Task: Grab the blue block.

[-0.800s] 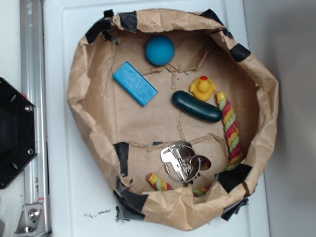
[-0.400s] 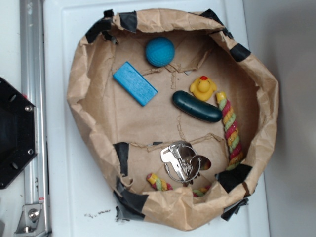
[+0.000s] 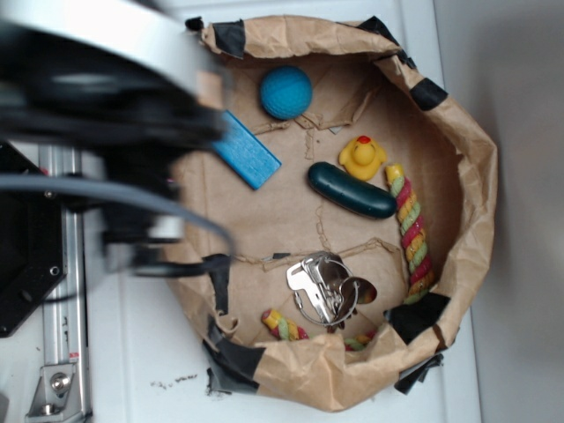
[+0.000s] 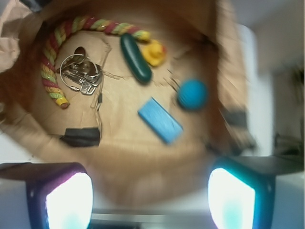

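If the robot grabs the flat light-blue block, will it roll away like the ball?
Probably not: the flat light-blue rectangular block lies on a broad face with straight edges, so it should stay put or slide. It looks rigid, so likely won't bend. The round blue ball nearby would roll.

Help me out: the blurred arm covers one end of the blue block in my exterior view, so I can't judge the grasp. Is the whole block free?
Observer: Yes. The wrist view shows the whole blue block lying flat on the paper, with nothing on it.
Operator: Is anything touching the hidden end?
Observer: No. In the wrist view there is bare paper around it, and the blue ball sits apart from it near one corner.
Operator: I can't see the gripper at all. What state is it in?
Observer: The gripper is open, with its fingers wide apart and nothing between them. It hangs over the paper bag's near wall, not yet over the block.
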Available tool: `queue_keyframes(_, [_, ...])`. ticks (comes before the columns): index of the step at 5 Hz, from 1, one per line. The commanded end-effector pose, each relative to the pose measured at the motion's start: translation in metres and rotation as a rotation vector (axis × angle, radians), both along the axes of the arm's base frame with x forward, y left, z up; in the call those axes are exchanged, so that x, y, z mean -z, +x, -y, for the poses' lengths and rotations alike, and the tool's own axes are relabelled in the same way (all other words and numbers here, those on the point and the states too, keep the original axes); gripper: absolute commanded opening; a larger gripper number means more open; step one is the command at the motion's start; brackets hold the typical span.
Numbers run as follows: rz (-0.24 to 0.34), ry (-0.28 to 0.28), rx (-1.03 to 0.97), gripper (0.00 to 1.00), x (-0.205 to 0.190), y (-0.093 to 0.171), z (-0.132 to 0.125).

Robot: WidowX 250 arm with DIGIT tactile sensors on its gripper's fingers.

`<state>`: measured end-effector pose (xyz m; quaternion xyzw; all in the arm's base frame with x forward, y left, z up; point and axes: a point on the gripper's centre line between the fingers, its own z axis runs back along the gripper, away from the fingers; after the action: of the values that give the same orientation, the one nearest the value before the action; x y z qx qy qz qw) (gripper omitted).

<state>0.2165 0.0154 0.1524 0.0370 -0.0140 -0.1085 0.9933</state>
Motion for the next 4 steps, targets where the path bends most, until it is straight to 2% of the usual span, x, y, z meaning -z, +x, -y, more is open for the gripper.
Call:
queue_keyframes(1, [-0.06,0.006,0.154,1.0,0.075,0.04,0.001])
queue_keyframes(2, [-0.103,0.016,0.184,1.0,0.093,0.022,0.002])
queue_keyframes(3, [-0.201,-0.008,0.155,1.0,0.116,0.001,-0.012])
queue_keyframes(4, [-0.138,0.011,0.134,1.0,0.132,0.008,-0.037])
